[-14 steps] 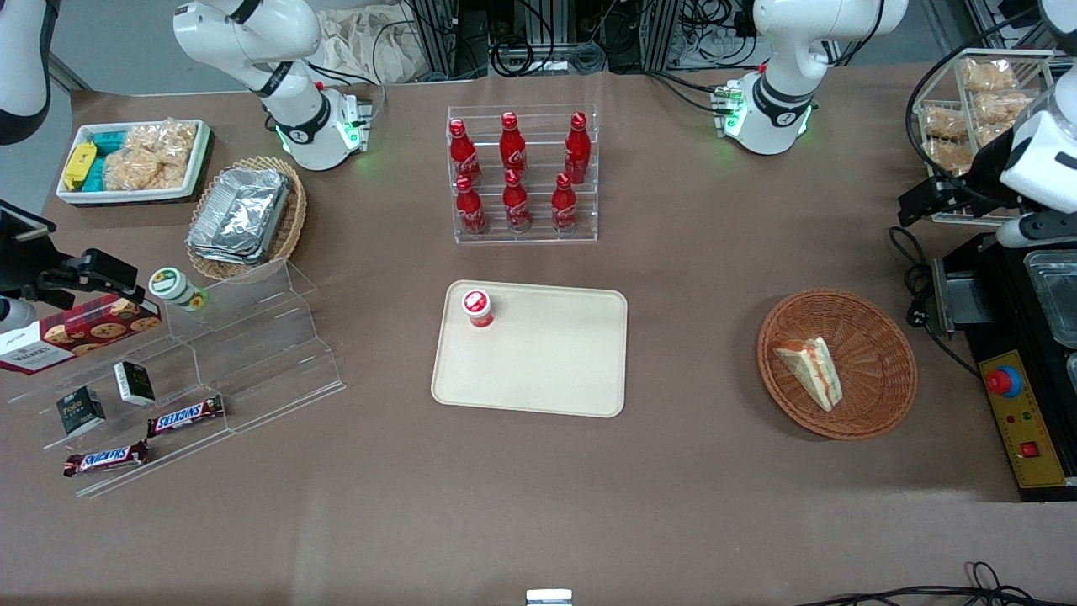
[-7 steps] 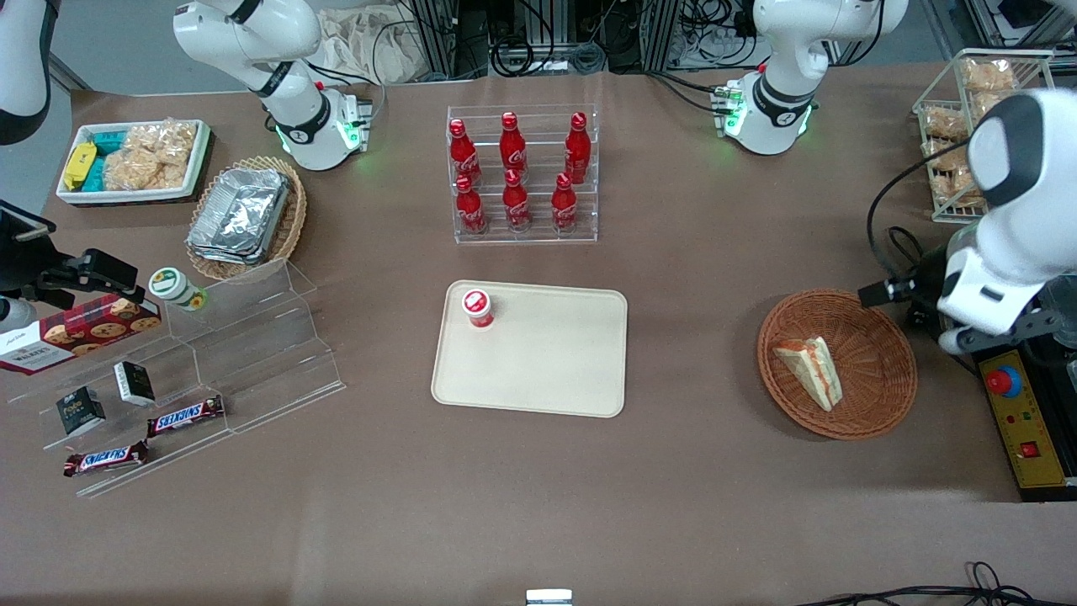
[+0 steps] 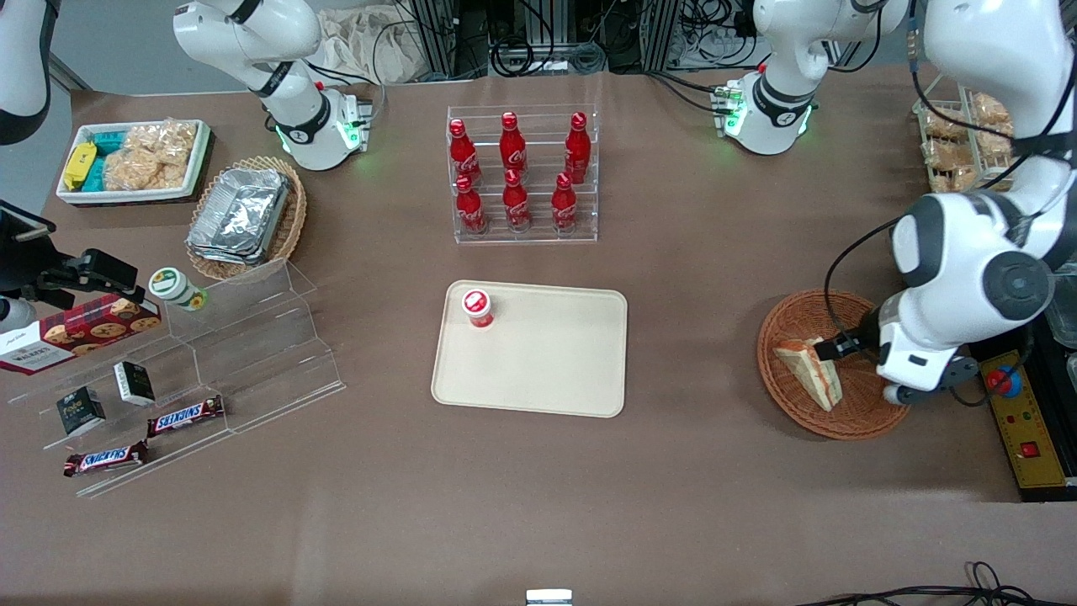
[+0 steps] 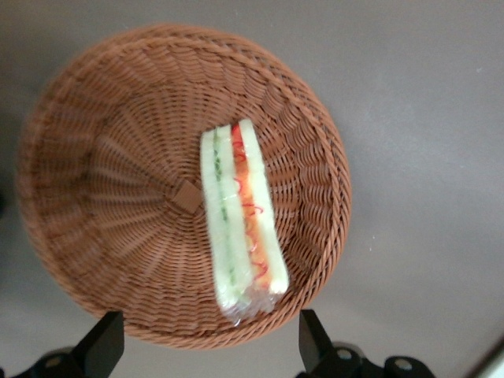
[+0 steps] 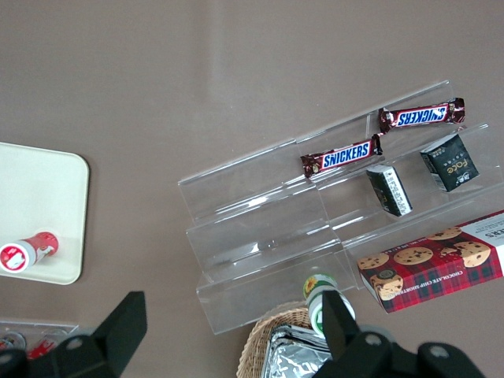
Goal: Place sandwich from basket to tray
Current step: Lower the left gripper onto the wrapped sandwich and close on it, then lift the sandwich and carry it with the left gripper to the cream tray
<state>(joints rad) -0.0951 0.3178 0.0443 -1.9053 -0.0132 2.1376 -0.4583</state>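
The sandwich (image 3: pixel 809 370) is a pale wedge with orange-red and green filling. It lies in the reddish-brown wicker basket (image 3: pixel 787 324) toward the working arm's end of the table. The left gripper (image 3: pixel 846 345) hovers above the basket, over the sandwich, partly covering the basket's rim. In the left wrist view the sandwich (image 4: pixel 240 216) lies wrapped in clear film in the basket (image 4: pixel 94 157). The gripper (image 4: pixel 209 346) is open wide and empty, with its black fingertips (image 4: pixel 106 346) apart above the basket's edge. The cream tray (image 3: pixel 547 362) lies mid-table.
A small red-capped bottle (image 3: pixel 478 307) stands on the tray's corner. A rack of red cola bottles (image 3: pixel 522 177) stands farther from the camera than the tray. A black control box with a red button (image 3: pixel 1003 380) sits beside the basket. Clear acrylic steps with snacks (image 3: pixel 193 370) lie toward the parked arm's end.
The left arm has swung in from the table's end and come down over the basket. The sandwich, basket and tray have not moved.
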